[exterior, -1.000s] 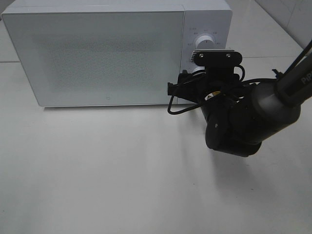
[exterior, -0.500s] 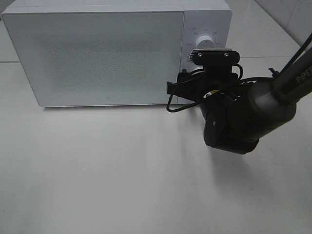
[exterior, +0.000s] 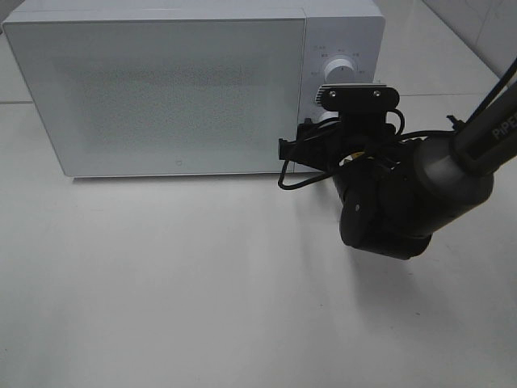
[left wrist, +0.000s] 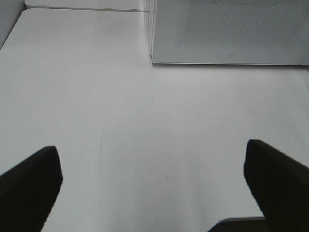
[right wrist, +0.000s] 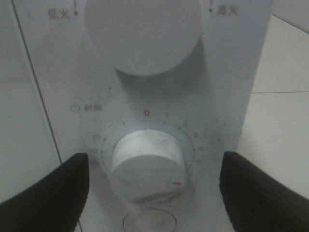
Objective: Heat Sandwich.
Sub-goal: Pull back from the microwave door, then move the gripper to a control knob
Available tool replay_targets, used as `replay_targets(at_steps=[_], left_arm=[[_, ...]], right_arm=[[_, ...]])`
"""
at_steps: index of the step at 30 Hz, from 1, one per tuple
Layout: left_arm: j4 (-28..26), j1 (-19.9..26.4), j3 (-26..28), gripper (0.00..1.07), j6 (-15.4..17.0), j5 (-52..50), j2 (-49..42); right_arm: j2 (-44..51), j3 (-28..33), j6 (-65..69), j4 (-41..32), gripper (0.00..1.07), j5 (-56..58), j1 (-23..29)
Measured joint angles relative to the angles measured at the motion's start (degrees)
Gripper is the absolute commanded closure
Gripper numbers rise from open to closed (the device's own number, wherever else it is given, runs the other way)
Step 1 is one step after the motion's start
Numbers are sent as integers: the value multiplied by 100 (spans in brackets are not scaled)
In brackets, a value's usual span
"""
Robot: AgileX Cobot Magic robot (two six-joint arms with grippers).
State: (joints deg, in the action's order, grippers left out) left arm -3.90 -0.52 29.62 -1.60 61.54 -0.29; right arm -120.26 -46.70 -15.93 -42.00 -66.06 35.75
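Looking down from above, I see the microwave point(exterior: 161, 89) shut and the right arm point(exterior: 420, 186) up at its control panel point(exterior: 343, 48); the sandwich shows nowhere, perhaps inside. Left wrist view: the left gripper point(left wrist: 150, 147) spread wide over the table point(left wrist: 145, 121). Right wrist view: the right gripper point(right wrist: 153, 157) spread astride the timer knob point(right wrist: 145, 166), not touching. Closing off-centre, it could slip on the smooth knob or overshoot the time.

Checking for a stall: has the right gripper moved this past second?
No: the right gripper stays at the microwave's lower dial, its wrist mount just below the upper dial.
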Motion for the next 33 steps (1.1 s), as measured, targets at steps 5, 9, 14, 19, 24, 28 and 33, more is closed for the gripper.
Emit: replay_targets(at_steps=[5, 9, 14, 19, 24, 28, 33], left_arm=[[0, 0, 0, 10, 0, 0, 0], [0, 0, 0, 10, 0, 0, 0], [0, 0, 0, 10, 0, 0, 0], [0, 0, 0, 10, 0, 0, 0], [0, 0, 0, 10, 0, 0, 0], [0, 0, 0, 10, 0, 0, 0], [0, 0, 0, 10, 0, 0, 0]], right_arm=[[0, 120, 0, -23, 34, -74, 69], [6, 126, 0, -23, 34, -132, 115], [109, 132, 0, -17, 34, -183, 115], [155, 132, 11, -6, 34, -275, 115], [143, 132, 52, -6, 34, -269, 115], [126, 103, 103, 52, 34, -275, 63], [74, 46, 109, 143, 37, -264, 46]])
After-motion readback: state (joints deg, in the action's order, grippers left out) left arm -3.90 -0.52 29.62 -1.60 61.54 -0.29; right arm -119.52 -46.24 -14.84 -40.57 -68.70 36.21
